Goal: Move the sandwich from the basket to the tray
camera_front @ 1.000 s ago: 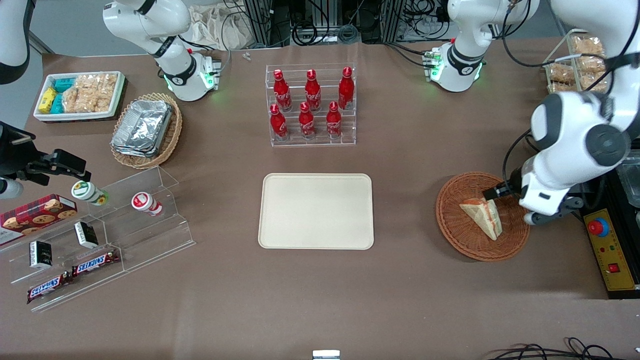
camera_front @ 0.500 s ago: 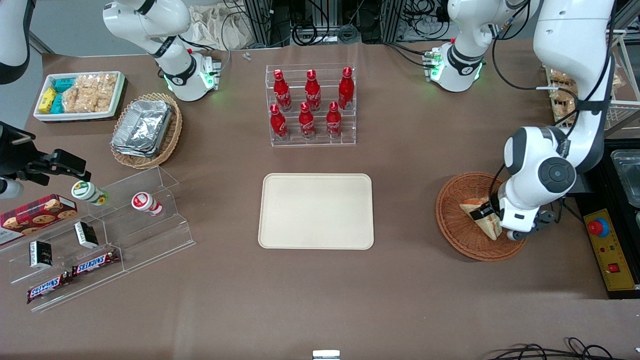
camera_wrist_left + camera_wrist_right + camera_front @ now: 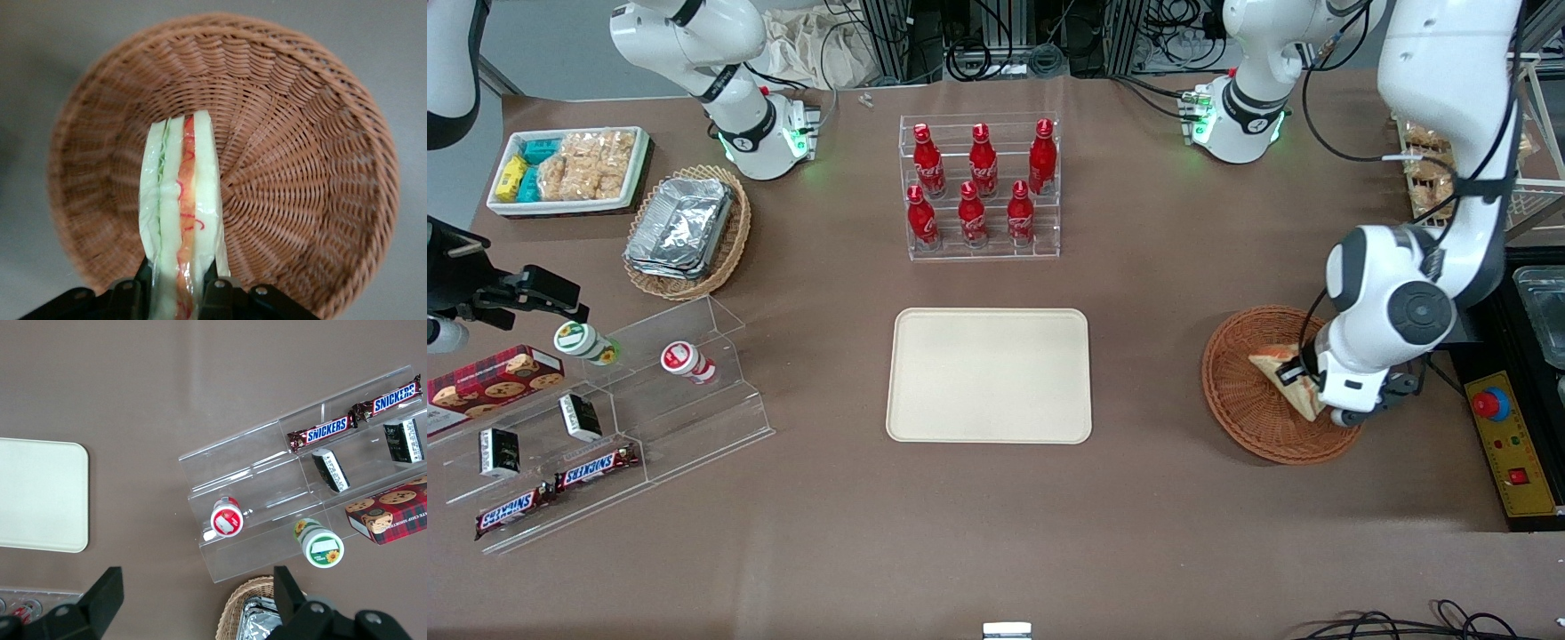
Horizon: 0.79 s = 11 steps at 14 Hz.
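The sandwich point(image 3: 1279, 373) is a pale bread wedge with red-orange and green filling point(image 3: 180, 213), in the reddish-brown woven basket point(image 3: 1240, 400) at the working arm's end of the table. My gripper point(image 3: 1303, 380) is closing on the sandwich, its black fingers point(image 3: 215, 293) pressed against both bread faces. In the left wrist view the sandwich stands on edge on the basket's floor point(image 3: 300, 173). The cream-beige tray point(image 3: 989, 374) lies flat at the table's middle, well apart from the basket.
A clear rack of red bottles point(image 3: 980, 187) stands farther from the front camera than the tray. A tan wicker basket with foil containers point(image 3: 685, 231), a white snack bin point(image 3: 565, 169) and a clear stepped display of snacks point(image 3: 605, 418) sit toward the parked arm's end. A control box point(image 3: 1512, 444) lies beside the basket.
My gripper came down onto the sandwich and is closing on it; the wedge has shifted a little within the basket.
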Available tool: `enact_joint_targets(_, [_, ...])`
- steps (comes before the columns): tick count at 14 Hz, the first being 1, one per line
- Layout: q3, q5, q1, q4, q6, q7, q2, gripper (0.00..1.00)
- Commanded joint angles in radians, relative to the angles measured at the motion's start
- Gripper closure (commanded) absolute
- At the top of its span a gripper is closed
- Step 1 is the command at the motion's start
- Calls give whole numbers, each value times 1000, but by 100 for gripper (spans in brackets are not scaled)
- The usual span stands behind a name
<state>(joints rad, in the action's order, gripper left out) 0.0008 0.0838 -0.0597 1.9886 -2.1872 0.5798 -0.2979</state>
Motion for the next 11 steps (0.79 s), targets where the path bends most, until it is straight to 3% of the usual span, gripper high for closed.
enact_joint_targets(1, [-82,-66,6,-14,136,-87,153,100])
enact_joint_targets(4, [-270,-114,6,-36,115,-90,134,100])
enact_joint_targets(7, [-411,-159,-5,-114,0,-95,-14,100])
enact_joint_targets(9, [-436,-139,-76,-122,-135,-72,-94,100])
enact_joint_targets(11, [-436,-46,-114,-122,-218,-69,-165,100])
